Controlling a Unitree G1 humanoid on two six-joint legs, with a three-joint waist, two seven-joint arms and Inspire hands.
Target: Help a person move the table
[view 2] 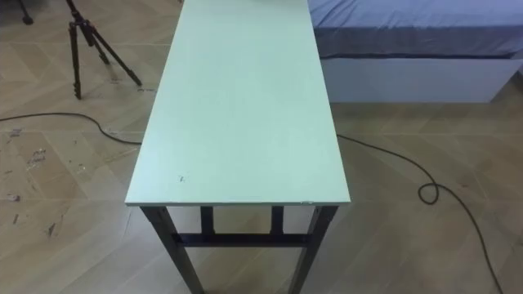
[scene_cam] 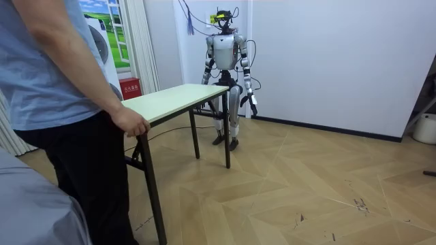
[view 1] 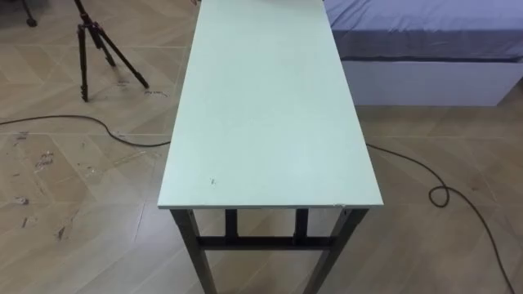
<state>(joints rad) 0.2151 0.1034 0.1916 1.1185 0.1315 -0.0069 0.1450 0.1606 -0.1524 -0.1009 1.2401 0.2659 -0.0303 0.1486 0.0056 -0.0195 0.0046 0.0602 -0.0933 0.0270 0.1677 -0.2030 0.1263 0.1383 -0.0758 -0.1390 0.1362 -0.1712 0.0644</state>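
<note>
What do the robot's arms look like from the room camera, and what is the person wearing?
Robot's arms are silver-grey segments with dark joints; left hand looks dark. The person wears a light blue short-sleeved shirt and dark trousers.

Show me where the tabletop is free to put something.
The tabletop is bare from its near short edge onward. Taken: the far end, where the person's hand holds it. Left stands a tripod, right a bed.

Pale green table (view 1: pixel 261 114), dark legs, on herringbone wood floor (view 1: pixel 65 163); person's hand (scene_cam: pixel 131 122) on its far end
</note>
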